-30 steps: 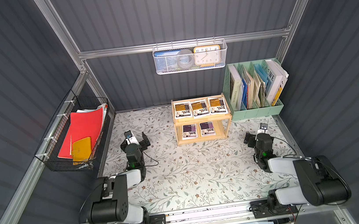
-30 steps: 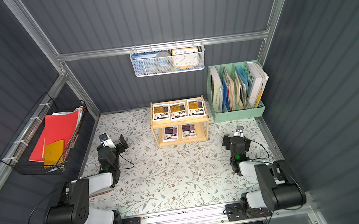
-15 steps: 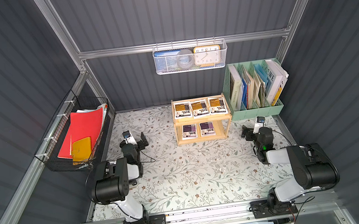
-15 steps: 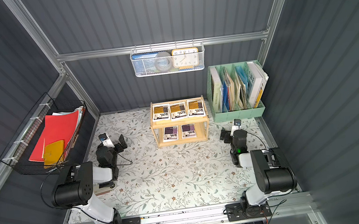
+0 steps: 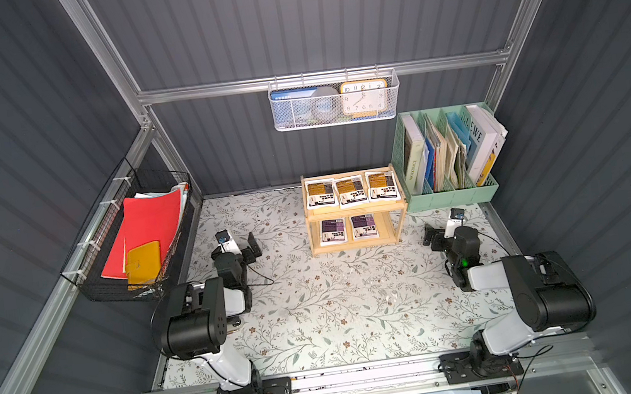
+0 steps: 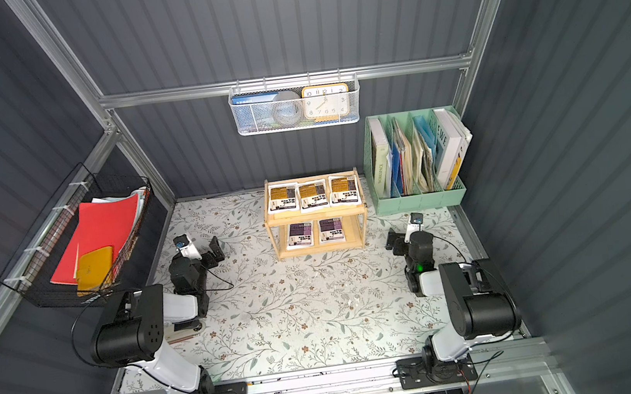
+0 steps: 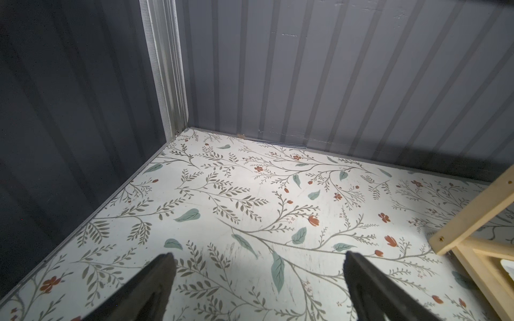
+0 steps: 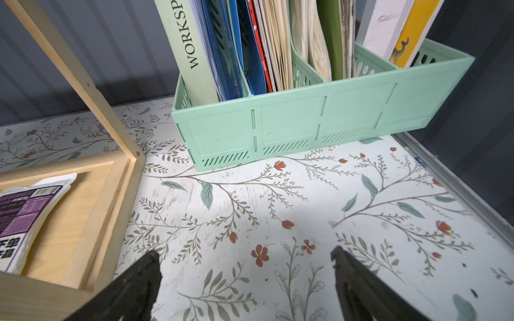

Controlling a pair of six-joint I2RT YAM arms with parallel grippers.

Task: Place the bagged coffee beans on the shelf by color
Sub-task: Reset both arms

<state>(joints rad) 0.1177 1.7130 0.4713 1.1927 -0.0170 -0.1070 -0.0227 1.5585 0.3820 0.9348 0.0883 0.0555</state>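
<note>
**A:** While both top views are up, where's the coffee?

**B:** Three yellow-orange pouches (image 5: 350, 190) are on the upper tier of the shelf (image 5: 356, 210), two purple pouches (image 5: 333, 231) on the lower. It's at 12 o'clock on the surface (image 5: 338, 304), with the left gripper (image 5: 250, 244) at its 9 and the right gripper (image 5: 429, 234) at its 3.

**A:** Left wrist?

**B:** The left gripper (image 7: 257, 257) is spread wide and empty, near a shelf leg.

**A:** Right wrist?

**B:** The right gripper (image 8: 244, 255) is spread and empty too. One of the purple pouches (image 8: 25, 211) lies on the lower tray nearby, mint organizer (image 8: 306, 125) beyond.

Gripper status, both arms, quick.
The left gripper is open, holding nothing.
The right gripper is open, holding nothing.
</note>
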